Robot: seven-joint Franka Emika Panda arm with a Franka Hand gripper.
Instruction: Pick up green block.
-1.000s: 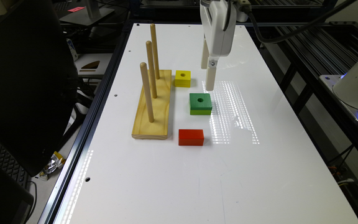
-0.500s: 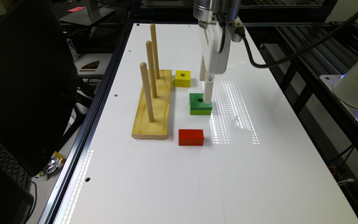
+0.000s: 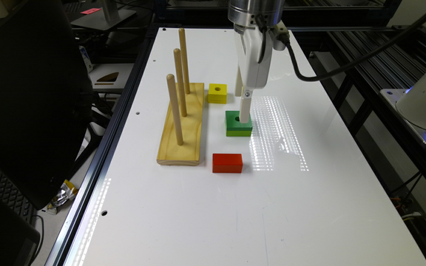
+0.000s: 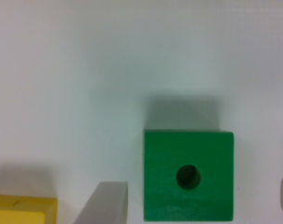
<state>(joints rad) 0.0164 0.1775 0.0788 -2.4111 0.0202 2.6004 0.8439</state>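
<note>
The green block (image 3: 234, 125) lies flat on the white table (image 3: 205, 221), dark green on top with a lime lower band and a round centre hole. My gripper (image 3: 241, 103) hangs straight down over it, one white finger in front of the block's right side in the exterior view. In the wrist view the green block (image 4: 188, 176) sits between my two pale fingers (image 4: 108, 205), which stand apart on either side of it without touching. The gripper (image 4: 197, 186) is open.
A small yellow block (image 3: 217, 93) (image 4: 22, 210) lies just behind the green one. A red block (image 3: 227, 163) lies nearer the camera. At the exterior view's left stands a wooden base (image 3: 181, 140) with three upright pegs. A black cable (image 3: 346, 62) trails from the wrist.
The gripper has come down to around the green block. The blocks have not moved.
</note>
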